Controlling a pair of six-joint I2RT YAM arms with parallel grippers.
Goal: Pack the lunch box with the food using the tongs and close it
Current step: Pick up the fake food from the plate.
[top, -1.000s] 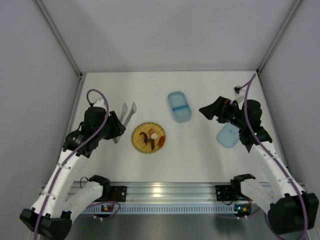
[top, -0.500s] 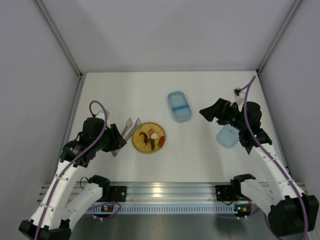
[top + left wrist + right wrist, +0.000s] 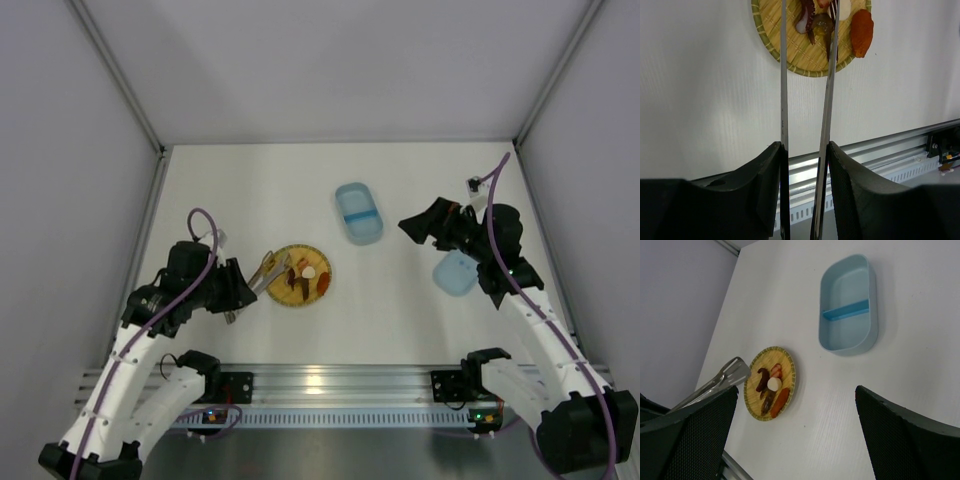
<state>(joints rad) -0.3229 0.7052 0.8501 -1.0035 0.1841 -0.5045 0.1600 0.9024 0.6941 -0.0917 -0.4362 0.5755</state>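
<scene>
The tongs [image 3: 268, 272] are gripped by my left gripper [image 3: 235, 290], and their tips reach over the left part of the round yellow plate [image 3: 300, 306]. In the left wrist view both tong arms [image 3: 827, 100] run up from between my fingers to the food, a dark brown piece [image 3: 820, 25] and an orange one [image 3: 861, 31]. The open lunch box [image 3: 358, 213] lies behind the plate with its divider showing. Its lid [image 3: 452, 275] lies under my right arm. My right gripper [image 3: 412, 222] hovers open to the right of the box, holding nothing.
The right wrist view shows the box [image 3: 848, 311], the plate [image 3: 752, 405] with a white piece [image 3: 774, 384], and the tong tips [image 3: 730, 372]. An aluminium rail [image 3: 330, 385] runs along the near edge. Grey walls close in the table.
My left arm has drawn back towards the near edge and swung the tongs rightward, from beside the plate to over its left part. The right arm has stayed put.
</scene>
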